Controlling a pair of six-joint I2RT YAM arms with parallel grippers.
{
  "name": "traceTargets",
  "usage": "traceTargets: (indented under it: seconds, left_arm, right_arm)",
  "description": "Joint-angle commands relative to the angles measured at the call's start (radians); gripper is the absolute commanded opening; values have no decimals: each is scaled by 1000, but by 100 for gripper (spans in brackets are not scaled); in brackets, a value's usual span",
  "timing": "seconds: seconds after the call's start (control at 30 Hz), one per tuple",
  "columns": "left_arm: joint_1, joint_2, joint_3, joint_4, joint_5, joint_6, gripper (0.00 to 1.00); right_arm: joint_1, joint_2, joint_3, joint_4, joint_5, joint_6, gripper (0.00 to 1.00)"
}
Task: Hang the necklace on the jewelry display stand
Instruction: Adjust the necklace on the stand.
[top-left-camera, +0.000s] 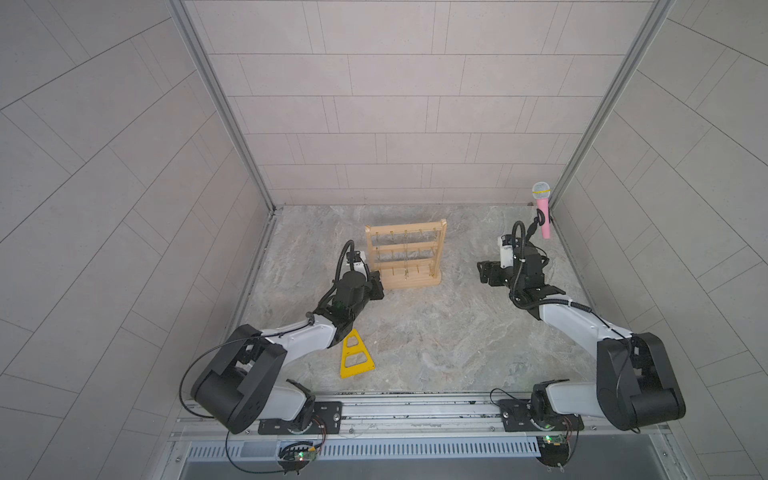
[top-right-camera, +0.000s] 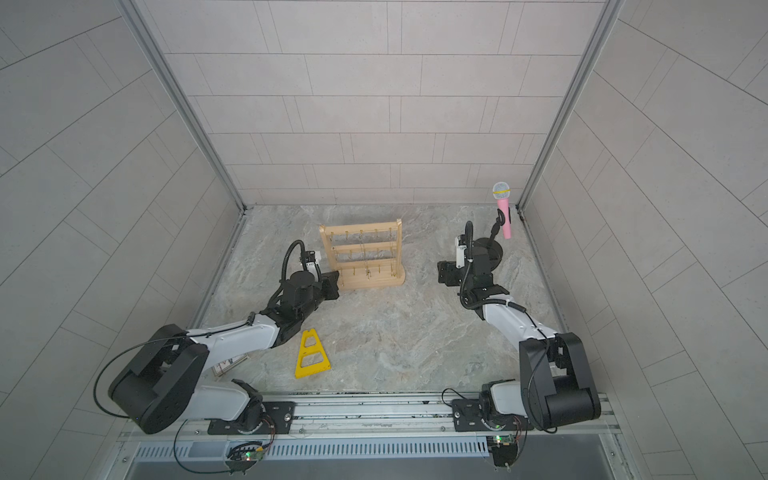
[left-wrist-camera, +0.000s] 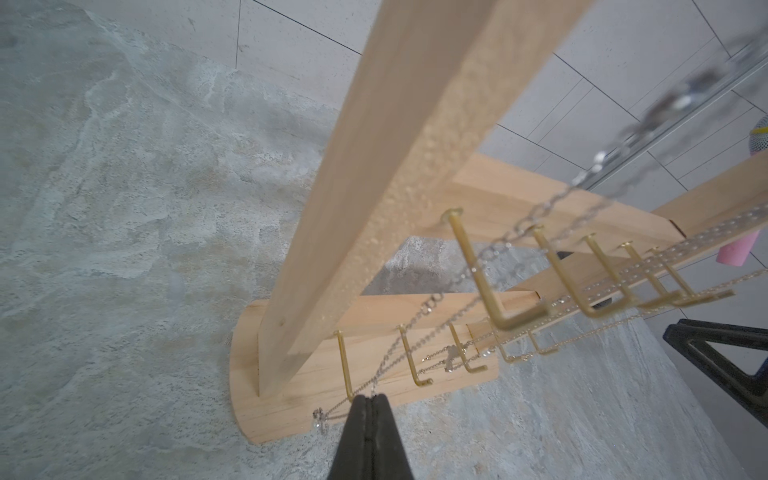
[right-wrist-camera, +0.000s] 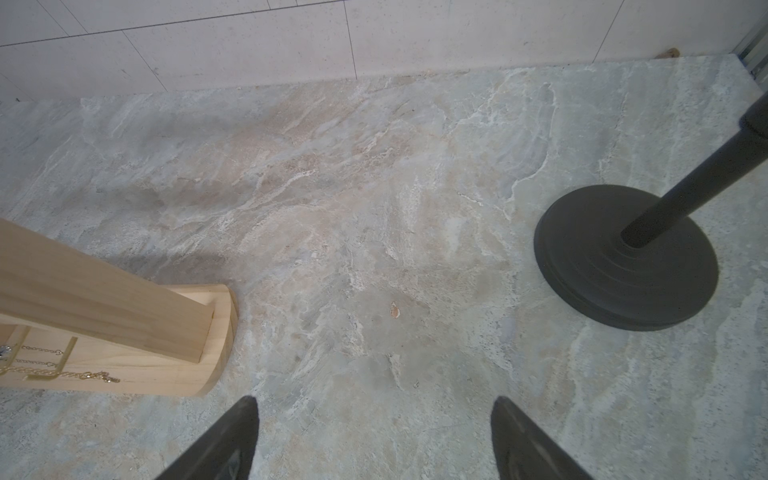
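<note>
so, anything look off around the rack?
The silver necklace runs slantwise down across the jewelry display stand into the shut left gripper near its base, loose end lying on that base; it isn't hanging free yet. Stand looks upright and undamaged.

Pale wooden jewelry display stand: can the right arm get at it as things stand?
Probably yes. The right pincer is open and empty, and only bare marble tabletop lies between it and the jewelry display stand; the black round microphone-stand base sits to its other side.
</note>
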Motion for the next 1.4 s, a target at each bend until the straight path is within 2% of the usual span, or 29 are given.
traceTargets:
  seconds: [0.0, 0.27, 0.83, 1.37]
  left_arm:
    - [-5, -25, -5, -10, 2, 0, 0]
    - [-8, -18, -2, -29, -27, 2, 0]
    - [-6, 83, 37, 61, -44, 5, 0]
    - [5, 98, 56, 80, -55, 8, 1]
  right_arm:
    - [8, 7, 29, -7, 13, 1, 88]
    - [9, 5, 31, -12, 18, -1, 88]
    - [12, 5, 30, -13, 22, -4, 89]
    - [18, 3, 32, -16, 30, -6, 89]
